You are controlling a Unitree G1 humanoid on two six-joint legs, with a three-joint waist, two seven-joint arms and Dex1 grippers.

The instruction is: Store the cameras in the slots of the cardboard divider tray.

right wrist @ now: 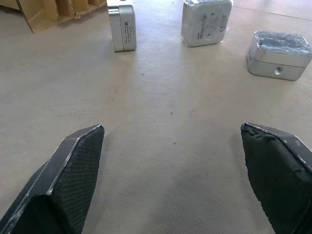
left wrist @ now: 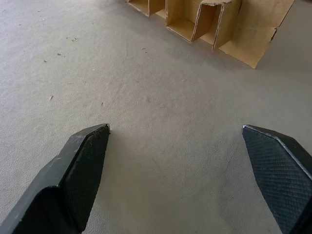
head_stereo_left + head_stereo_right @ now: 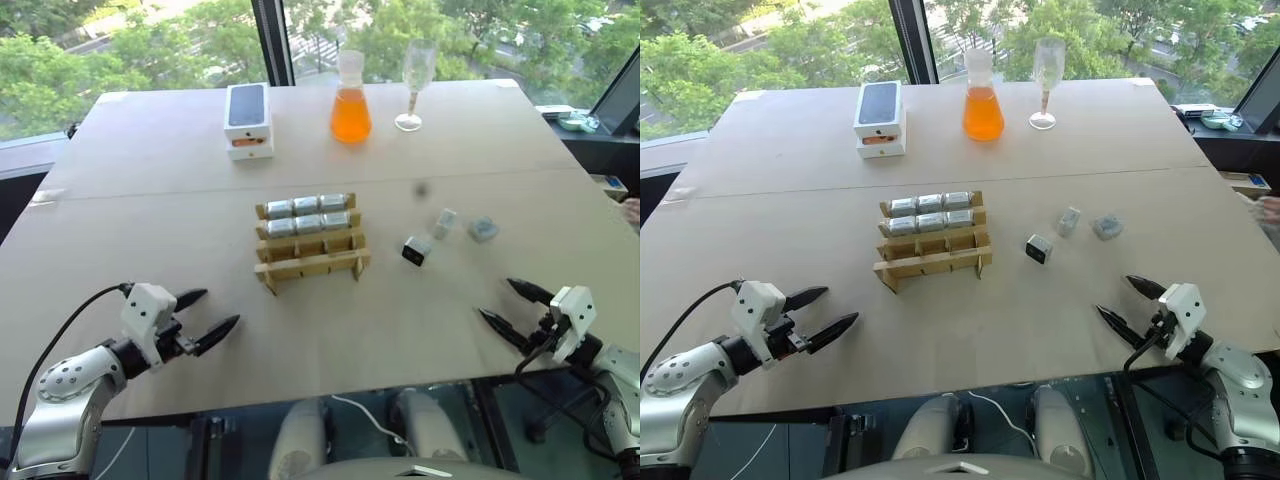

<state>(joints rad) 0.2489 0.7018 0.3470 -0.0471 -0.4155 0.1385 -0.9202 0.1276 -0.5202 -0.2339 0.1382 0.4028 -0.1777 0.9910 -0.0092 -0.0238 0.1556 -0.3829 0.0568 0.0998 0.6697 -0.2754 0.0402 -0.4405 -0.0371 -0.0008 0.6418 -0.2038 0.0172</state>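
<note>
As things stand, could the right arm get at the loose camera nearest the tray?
Probably yes: the right gripper is open, and only bare table lies between it and that camera.

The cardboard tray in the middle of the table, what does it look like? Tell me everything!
The tray is a low rack of tan cardboard strips crossed to make rows of small slots. It sits flat on the table, near the middle. The two far rows hold six silver cameras, three each. The nearer rows are empty. Its strip ends stick out at the sides. Neither hand touches it.
</note>
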